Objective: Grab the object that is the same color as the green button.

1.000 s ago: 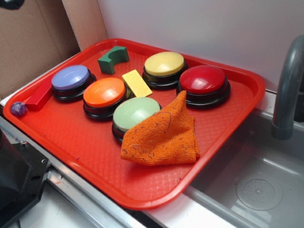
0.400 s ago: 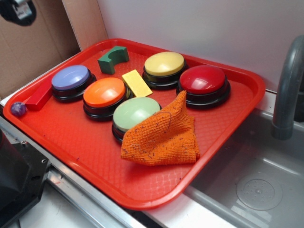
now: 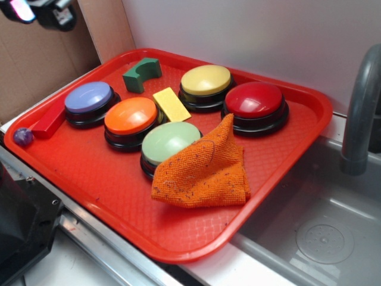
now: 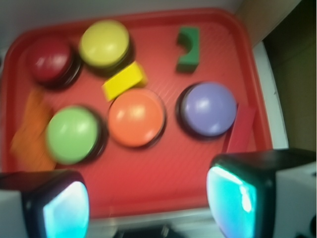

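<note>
Two fingers (image 4: 233,201) with glowing teal pads fill the bottom of the wrist view, spread wide apart and holding nothing, touching nothing; in the exterior view the gripper (image 3: 37,11) shows only as a dark shape cut off at the top left corner, above and outside the red tray (image 3: 113,185). In the wrist view, which is blurred, the small dark green arch block (image 4: 189,47) lies at about one o'clock from centre, near the tray's far rim, well apart from the fingers. From it, a purple button (image 4: 208,109) sits at five o'clock, with a red bar (image 4: 240,130) just beside that. An orange button (image 4: 136,117) sits at centre, a flat yellow block (image 4: 124,81) at its eleven o'clock. The green button (image 4: 73,135) lies at eight o'clock, an orange cloth (image 4: 30,131) touching its outer side. A yellow button (image 4: 104,43) and a red button (image 4: 49,60) sit at ten to eleven o'clock.
</note>
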`<state>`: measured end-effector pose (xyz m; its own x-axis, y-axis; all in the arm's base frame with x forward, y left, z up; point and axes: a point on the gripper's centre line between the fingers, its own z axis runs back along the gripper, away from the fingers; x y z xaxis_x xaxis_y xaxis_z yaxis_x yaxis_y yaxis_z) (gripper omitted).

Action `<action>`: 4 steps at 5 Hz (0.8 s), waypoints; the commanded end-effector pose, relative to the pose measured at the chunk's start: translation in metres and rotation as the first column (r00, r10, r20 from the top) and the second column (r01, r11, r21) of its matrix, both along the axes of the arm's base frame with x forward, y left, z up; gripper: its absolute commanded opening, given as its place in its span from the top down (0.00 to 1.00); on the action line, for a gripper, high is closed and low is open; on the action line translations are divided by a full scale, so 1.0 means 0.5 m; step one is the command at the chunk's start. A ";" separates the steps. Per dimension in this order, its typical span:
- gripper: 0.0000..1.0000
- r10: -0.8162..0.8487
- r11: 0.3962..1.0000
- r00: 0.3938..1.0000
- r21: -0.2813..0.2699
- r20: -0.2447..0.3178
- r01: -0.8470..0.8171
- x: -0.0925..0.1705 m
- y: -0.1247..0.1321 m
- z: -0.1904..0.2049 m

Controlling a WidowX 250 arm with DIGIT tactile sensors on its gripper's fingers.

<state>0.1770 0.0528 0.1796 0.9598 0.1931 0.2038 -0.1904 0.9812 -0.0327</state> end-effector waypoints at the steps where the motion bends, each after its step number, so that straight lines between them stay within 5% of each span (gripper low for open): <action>1: 0.00 0.146 0.989 0.988 0.003 0.044 -0.147 0.097 0.086 -0.044; 4: 0.00 0.278 0.960 0.959 0.005 0.049 -0.278 0.205 0.169 -0.158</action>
<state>0.2737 0.1282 0.0810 0.8734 0.4495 0.1872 -0.4526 0.8913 -0.0286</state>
